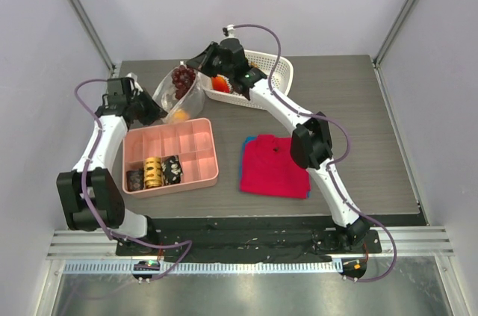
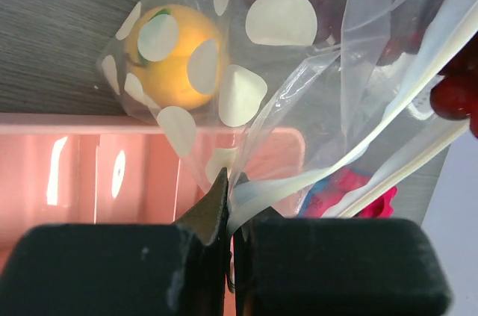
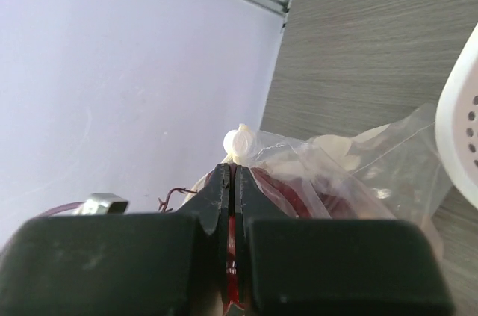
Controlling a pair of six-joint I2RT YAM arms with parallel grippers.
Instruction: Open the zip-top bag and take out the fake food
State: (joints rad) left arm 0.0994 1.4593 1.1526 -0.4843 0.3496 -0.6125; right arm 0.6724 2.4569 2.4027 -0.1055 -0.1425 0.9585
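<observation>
Where the grey wood-grain table [image 1: 351,122] fills the middle of the top view, pale lilac walls [image 1: 314,2] close it in on three sides. Metal posts [image 1: 82,13] slant up toward the upper corners, and a ribbed metal rail [image 1: 246,265] runs along the bottom edge. Left of centre, toward the top, the zip-top bag [image 1: 179,93] is held between both arms. The left gripper [image 2: 230,183] is closed tight, pinching a fold of the clear film (white dots are printed on it) at the bag's lower left. The right gripper [image 3: 230,174] is likewise clamped on the bag's upper edge, near the back wall. Inside the bag sit an orange-yellow fruit [image 2: 173,56] at the low end and a dark red cluster [image 1: 181,77] higher up. Just below the bag lies a pink tray [image 1: 196,153], with a yellow coil [image 1: 153,172] and dark blocks [image 1: 172,169] in its lower-left compartments. A white basket [image 1: 282,69] stands at top centre behind the right arm. Right of the tray, a red cloth [image 1: 272,168] lies on a blue cloth [image 1: 243,170].
</observation>
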